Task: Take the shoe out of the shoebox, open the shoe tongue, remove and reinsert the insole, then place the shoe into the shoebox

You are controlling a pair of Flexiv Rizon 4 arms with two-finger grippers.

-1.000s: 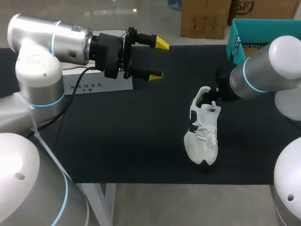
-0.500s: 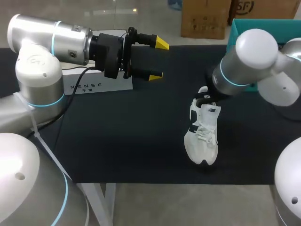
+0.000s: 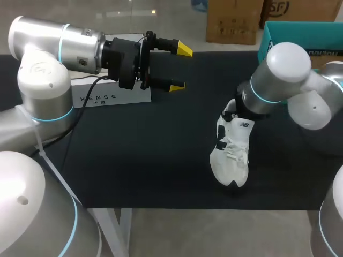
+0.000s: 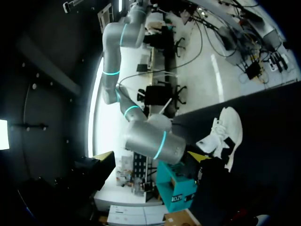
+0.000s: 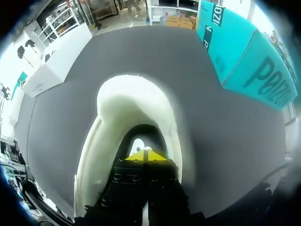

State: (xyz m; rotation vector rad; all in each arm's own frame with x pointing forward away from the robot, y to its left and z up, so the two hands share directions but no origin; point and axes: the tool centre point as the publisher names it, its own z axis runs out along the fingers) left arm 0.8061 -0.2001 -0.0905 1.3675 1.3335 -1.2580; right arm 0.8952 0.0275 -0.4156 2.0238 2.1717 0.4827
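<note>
Resting the white shoe [image 3: 230, 152] upright on the dark surface [image 3: 134, 160], near the teal shoebox [image 3: 269, 43]. Dipping the right end effector [image 5: 145, 156] into the shoe's heel opening, yellow tips pressed together, with no telling whether anything is pinched. Holding the left end effector [image 3: 181, 67] wide open and empty above the surface, well apart from the shoe.

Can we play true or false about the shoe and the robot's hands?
The shoe is white. True.
The shoe is inside the teal shoebox. False: it lies on the black table, outside the box.
The left hand is open and empty. True.
The left hand touches the shoe. False: it hangs well apart from the shoe.
The yellow tips of the right hand are inside the shoe's opening. True.
</note>
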